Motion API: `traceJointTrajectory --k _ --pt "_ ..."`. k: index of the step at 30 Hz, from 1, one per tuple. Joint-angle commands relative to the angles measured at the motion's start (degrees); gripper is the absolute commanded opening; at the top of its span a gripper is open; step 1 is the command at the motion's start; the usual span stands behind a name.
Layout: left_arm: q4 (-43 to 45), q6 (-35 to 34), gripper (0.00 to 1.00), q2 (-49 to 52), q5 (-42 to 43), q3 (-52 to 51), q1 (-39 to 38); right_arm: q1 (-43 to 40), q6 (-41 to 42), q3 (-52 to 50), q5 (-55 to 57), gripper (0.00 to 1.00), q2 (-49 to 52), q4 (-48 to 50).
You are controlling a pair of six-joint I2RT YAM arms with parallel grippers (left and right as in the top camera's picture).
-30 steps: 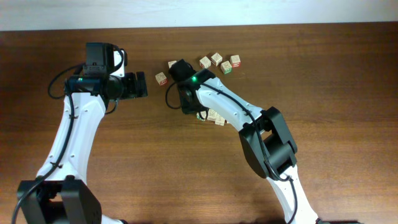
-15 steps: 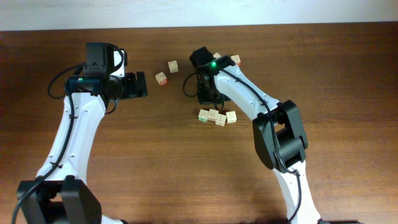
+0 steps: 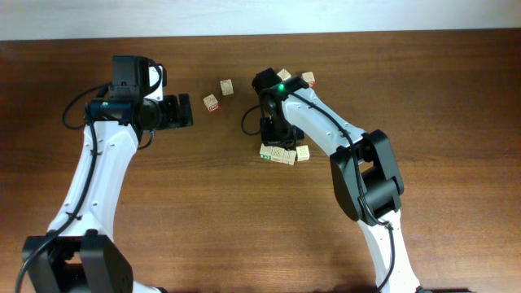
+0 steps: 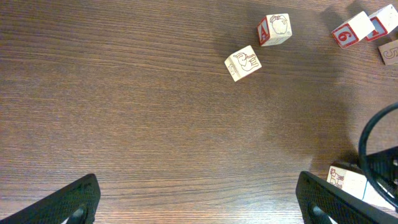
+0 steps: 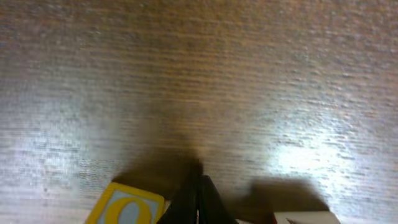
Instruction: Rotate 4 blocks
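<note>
Here, the right gripper (image 3: 273, 138) is closed. Its fingers (image 5: 191, 202) are pressed together into one dark point with nothing between them, aimed down at the worktop (image 3: 203, 212). In the right wrist view, a yellow-bordered block (image 5: 124, 206) with a letter O lies just beside the fingertips at lower left; whether they touch cannot be told. The corner of a second block (image 5: 305, 218) shows at lower right.

From overhead, this gripper stands at the far edge of the four clustered blocks (image 3: 285, 154). These lie close together in a short, uneven row near the middle of the worktop. The green-edged block (image 3: 266, 151) forms the row's left end, and the arm partly covers the row's upper edge.

Beyond the right arm, two loose cubes (image 3: 283, 75) lie side by side near the far edge of the worktop; the arm hides part of that area.

The left gripper (image 3: 186, 111) is well apart from the cluster. It is wide open and holds nothing, and its two fingers (image 4: 68, 202) frame bare wood in the left wrist view. Ahead of it lie a red-edged cube (image 4: 274, 29) bearing an A and an apple, and a plain tan cube (image 4: 243, 63) bearing a line drawing. These two lie near each other without touching.
</note>
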Motion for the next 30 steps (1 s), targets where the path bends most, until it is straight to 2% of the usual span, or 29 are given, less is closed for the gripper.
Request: traceJointTrajectory --k 1,3,6,8,10,15,20,30 --pt "0.09 -0.33 0.99 0.04 -0.22 1.05 -0.13 -3.10 -2.12 7.74 -0.26 0.05 -1.31 -4.22" --pt "0.09 -0.33 0.99 0.04 -0.22 1.05 -0.13 -4.50 -3.48 13.99 0.72 0.05 -6.80 -11.78" --pt "0.09 -0.33 0.99 0.04 -0.22 1.05 -0.13 -4.15 -1.84 13.77 9.11 0.05 -18.18 -17.18" --pt "0.09 -0.33 0.99 0.04 -0.22 1.05 -0.13 -4.52 -1.86 13.55 8.98 0.05 -18.75 -18.45" --pt "0.09 -0.33 0.99 0.04 -0.22 1.05 -0.13 -4.87 -1.84 7.15 8.94 0.05 -18.51 -13.66" --pt "0.09 -0.33 0.99 0.04 -0.22 1.05 -0.13 -5.99 -0.31 -13.88 4.63 0.04 -17.64 8.11" --pt "0.09 -0.33 0.99 0.04 -0.22 1.05 -0.13 -6.03 -0.33 -26.43 3.32 0.04 -17.64 21.11" --pt "0.09 -0.33 0.99 0.04 -0.22 1.05 -0.13 -5.95 1.22 -26.99 1.36 0.04 -16.94 17.99"
